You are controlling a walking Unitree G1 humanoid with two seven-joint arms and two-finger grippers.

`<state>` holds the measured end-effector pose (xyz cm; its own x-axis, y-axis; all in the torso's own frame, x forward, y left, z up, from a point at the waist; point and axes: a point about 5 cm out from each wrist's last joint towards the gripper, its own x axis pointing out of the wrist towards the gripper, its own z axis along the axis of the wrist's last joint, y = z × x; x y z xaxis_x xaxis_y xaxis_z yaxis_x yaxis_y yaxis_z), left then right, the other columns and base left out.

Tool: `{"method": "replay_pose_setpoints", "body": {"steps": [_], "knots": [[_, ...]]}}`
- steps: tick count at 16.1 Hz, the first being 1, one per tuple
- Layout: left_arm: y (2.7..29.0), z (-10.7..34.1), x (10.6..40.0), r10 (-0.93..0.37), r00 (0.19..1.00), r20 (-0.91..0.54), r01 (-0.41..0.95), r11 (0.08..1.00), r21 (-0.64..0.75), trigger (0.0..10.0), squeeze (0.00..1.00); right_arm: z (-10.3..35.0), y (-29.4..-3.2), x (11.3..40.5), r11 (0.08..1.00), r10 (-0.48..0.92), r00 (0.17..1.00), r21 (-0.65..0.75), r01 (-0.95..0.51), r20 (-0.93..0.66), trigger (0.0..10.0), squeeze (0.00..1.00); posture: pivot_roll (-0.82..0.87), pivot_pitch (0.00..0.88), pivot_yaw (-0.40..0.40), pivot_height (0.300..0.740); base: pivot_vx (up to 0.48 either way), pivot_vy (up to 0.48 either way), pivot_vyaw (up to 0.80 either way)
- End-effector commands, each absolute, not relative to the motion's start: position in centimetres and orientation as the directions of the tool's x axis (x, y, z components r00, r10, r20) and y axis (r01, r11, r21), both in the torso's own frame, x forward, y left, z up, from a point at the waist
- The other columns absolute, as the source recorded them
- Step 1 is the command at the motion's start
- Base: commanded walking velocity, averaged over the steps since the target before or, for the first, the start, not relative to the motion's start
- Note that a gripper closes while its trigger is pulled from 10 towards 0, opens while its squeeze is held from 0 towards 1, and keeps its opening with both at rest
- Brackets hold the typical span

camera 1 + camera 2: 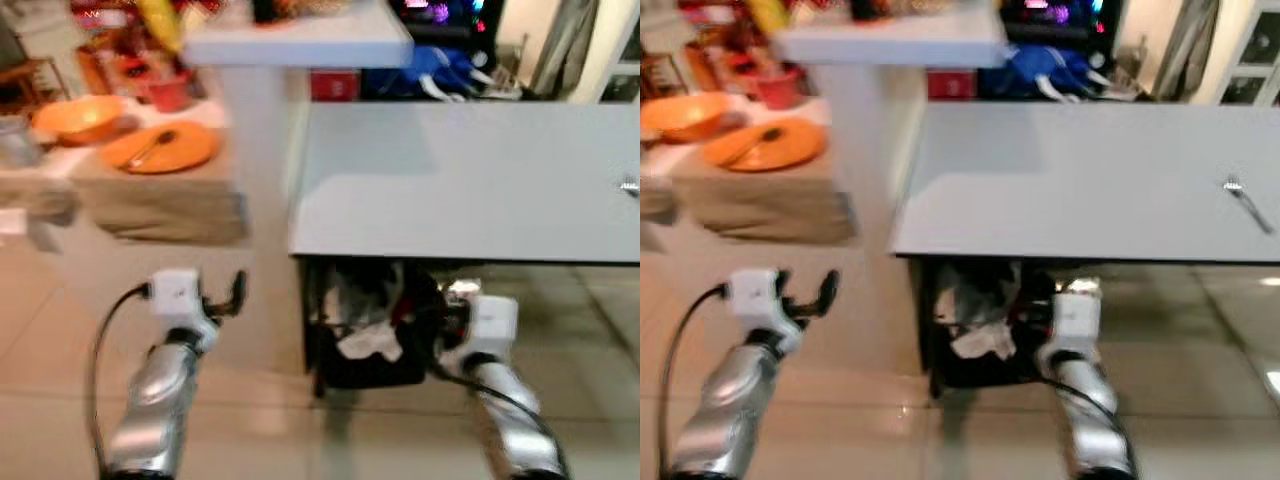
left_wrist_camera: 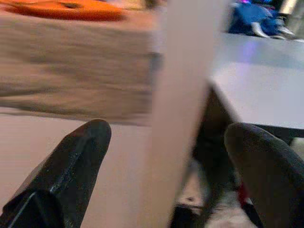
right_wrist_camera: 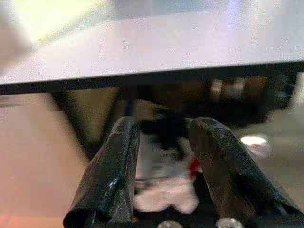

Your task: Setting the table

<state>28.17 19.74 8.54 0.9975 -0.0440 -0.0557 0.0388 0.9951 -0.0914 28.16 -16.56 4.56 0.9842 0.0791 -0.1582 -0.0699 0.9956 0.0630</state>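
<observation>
Both grippers hang low in front of the robot, below the level of the grey table, and neither carries anything. Left gripper has its two black fingers spread wide; in its wrist view they frame a pale upright post with clear space either side. Right gripper sits just under the table's near edge, its fingers a narrow gap apart and empty, pointing at a dark bin of crumpled white and red stuff beneath the tabletop.

Outward from the left gripper, forward and to the robot's left, a low cloth-covered side surface holds the dishes: an orange plate with a dark utensil, probably a spoon, lying on it, and an orange bowl just beyond it further left. A red cup stands behind them, blurred.

On the grey table itself, a fork lies far to the robot's right, its long axis running diagonally, away-left to near-right.

My judgement: the plate is the likely next fetch, and it lies on the left arm's side, well apart from the right gripper, so the left arm is the nearer one. It would pass to the left of the post.
</observation>
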Motion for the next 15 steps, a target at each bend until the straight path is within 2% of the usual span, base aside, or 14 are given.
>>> {"method": "replay_pose_setpoints", "body": {"steps": [1,15], "knots": [[19.30,8.92,28.46,-0.050,0.998,-0.042,0.046,0.994,-0.099,10.0,0.00,4.92,-17.60,28.23,0.998,0.056,0.988,0.044,-0.050,-0.147,10.0,0.00,-0.12,0.000,0.046,0.740,0.000,0.480,0.00],[19.91,8.67,28.56,-0.010,0.998,-0.062,0.004,0.995,-0.105,10.0,0.00,4.46,-17.47,27.98,0.998,0.063,0.984,0.042,-0.057,-0.165,10.0,0.00,-0.12,0.000,0.047,0.740,0.000,0.480,0.00]]}}
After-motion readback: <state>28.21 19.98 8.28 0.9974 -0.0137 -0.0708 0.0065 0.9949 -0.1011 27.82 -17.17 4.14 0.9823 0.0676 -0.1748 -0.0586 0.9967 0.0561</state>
